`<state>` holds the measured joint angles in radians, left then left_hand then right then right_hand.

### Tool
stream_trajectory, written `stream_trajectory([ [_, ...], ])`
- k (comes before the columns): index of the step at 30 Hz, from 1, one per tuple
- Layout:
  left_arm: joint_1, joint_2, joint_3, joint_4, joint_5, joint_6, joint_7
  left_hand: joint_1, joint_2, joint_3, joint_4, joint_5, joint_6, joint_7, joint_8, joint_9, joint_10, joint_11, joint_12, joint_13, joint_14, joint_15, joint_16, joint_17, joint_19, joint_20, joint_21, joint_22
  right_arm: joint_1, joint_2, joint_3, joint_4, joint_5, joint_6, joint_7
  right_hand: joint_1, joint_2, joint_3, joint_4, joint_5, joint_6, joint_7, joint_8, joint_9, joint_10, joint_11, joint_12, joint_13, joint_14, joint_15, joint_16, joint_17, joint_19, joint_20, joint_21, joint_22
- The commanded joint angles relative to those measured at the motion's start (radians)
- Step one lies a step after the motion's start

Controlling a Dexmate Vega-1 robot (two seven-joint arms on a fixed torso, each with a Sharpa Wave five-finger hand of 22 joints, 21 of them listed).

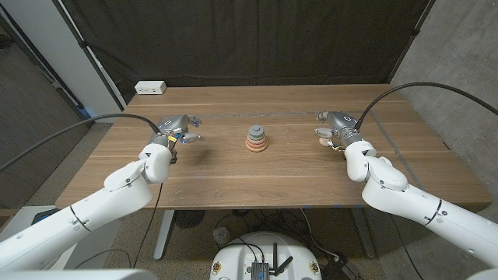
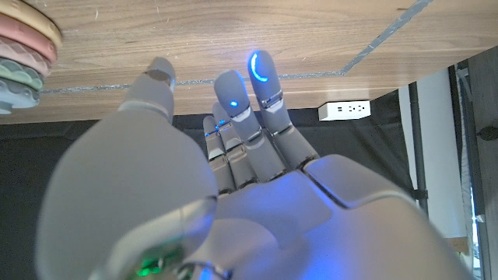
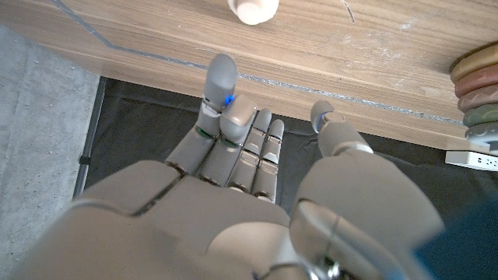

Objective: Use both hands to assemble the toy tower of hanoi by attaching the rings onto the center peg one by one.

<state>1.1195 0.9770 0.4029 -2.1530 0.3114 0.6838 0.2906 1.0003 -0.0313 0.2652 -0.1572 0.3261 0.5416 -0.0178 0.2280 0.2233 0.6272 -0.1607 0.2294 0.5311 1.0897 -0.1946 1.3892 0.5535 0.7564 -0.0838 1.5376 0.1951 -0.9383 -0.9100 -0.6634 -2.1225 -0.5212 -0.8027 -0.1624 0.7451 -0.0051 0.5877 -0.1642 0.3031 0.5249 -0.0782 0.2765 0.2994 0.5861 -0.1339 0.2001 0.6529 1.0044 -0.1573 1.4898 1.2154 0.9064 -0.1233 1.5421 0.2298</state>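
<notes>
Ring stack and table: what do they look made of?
Ring stack: probably painted wood or plastic; matte pastel pink, tan, green and grey layers without glare, too small to be sure. Table: wood or wood veneer, with brown grain streaks and a low satin sheen.

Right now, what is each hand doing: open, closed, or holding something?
Left hand: open, fingers spread, holding nothing.
Right hand: open, holding nothing.
</notes>
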Motion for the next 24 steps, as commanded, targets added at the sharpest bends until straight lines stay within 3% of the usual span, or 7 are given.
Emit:
stream_trajectory([
  [1,-0.003,0.006,0.025,-0.009,-0.008,0.024,0.035,0.006,0.01,0.007,0.001,0.008,0.008,0.001,-0.002,0.001,0.009,-0.001,-0.002,0.002,-0.001,-0.025,0.002,0.006,0.001,-0.123,0.003,0.002,-0.01,-0.01,0.006,-0.015,0.0,-0.013,0.002,0.004,0.004,0.003,-0.001,0.006,-0.001,0.004,-0.002,0.003,-0.007,0.001,0.001,0.004,0.0,-0.059,0.001,0.002,0.001,-0.092,-0.002,0.002],
  [10,-0.002,0.02,0.022,-0.015,-0.017,0.015,0.046,0.004,0.012,0.009,0.0,0.009,0.009,0.001,-0.005,0.002,0.009,-0.002,-0.005,0.003,-0.001,-0.025,0.003,0.008,0.001,-0.123,0.002,0.001,0.004,-0.023,-0.003,-0.029,-0.001,-0.048,0.041,0.003,0.005,0.002,0.0,0.007,-0.007,0.005,-0.002,0.007,-0.035,0.009,-0.01,0.0,0.005,-0.059,0.005,0.005,0.003,-0.092,0.0,0.002],
  [24,0.007,0.035,0.006,-0.018,-0.033,0.02,0.06,-0.001,0.015,0.011,0.001,0.011,0.013,0.002,-0.009,0.003,0.014,0.002,-0.008,0.005,-0.002,-0.025,0.002,0.007,0.001,-0.123,0.002,0.001,0.077,-0.038,-0.075,-0.035,-0.035,-0.142,0.161,-0.009,-0.01,-0.001,0.001,0.006,-0.103,0.03,-0.046,0.003,-0.112,0.028,-0.019,-0.014,-0.017,-0.059,-0.014,-0.004,-0.014,-0.091,-0.008,-0.004],
])
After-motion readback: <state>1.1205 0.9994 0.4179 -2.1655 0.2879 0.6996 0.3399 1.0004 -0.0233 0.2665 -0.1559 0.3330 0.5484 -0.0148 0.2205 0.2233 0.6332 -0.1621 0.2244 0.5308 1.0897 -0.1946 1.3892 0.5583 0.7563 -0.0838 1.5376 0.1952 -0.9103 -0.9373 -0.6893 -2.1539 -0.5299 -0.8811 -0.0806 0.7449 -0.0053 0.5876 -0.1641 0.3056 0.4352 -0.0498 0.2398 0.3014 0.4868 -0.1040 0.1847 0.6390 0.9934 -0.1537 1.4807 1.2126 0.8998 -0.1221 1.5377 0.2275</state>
